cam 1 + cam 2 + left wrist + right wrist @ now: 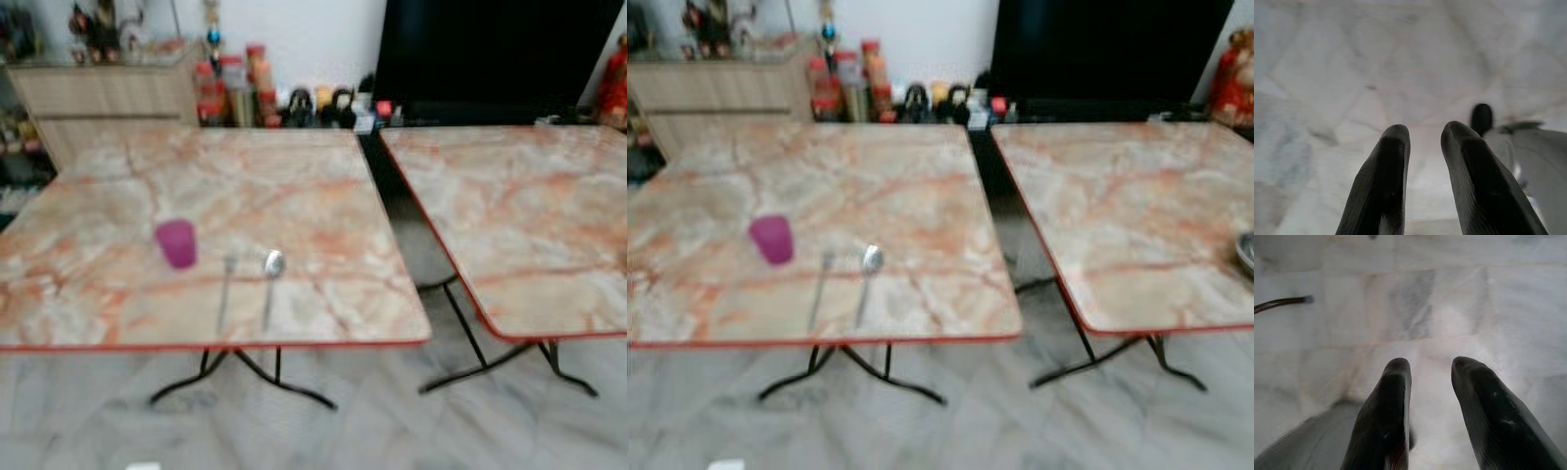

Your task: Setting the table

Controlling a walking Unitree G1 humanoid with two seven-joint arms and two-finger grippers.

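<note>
Cup [177, 243], purple, upright on the left surface [294, 176], well in from the near edge and toward its left half. Whether anything is inside cannot be told; too blurred. Just to its right, a fork [224, 292] and a spoon [271, 284], side by side, apart from each other and from the cup, handles toward the near edge. Laid out like a partial place setting facing whoever sits at the near side: drink up and to the left, cutlery parallel and within reach. No plate or bowl between or beside them, so probably the setting is only partly done.

On the right surface [1136, 206], at its far right margin, the rim of a metal bowl [1246, 253], cut off by the frame; contents not visible. Likely the next piece to fetch, though that is a guess. Narrow gap of floor between the two surfaces.

Both arms moving, pointing down at the pale marble floor [1352, 73]. Left gripper [1422, 134] slightly parted, holding nothing. Right gripper [1430, 367] likewise narrowly open and empty, with a dark leg [1278, 303] of a surface nearby on the floor.

Farther back, against the wall: a wooden cabinet [108, 98], a row of bottles and jars [235, 93], and a large black screen [490, 54].
</note>
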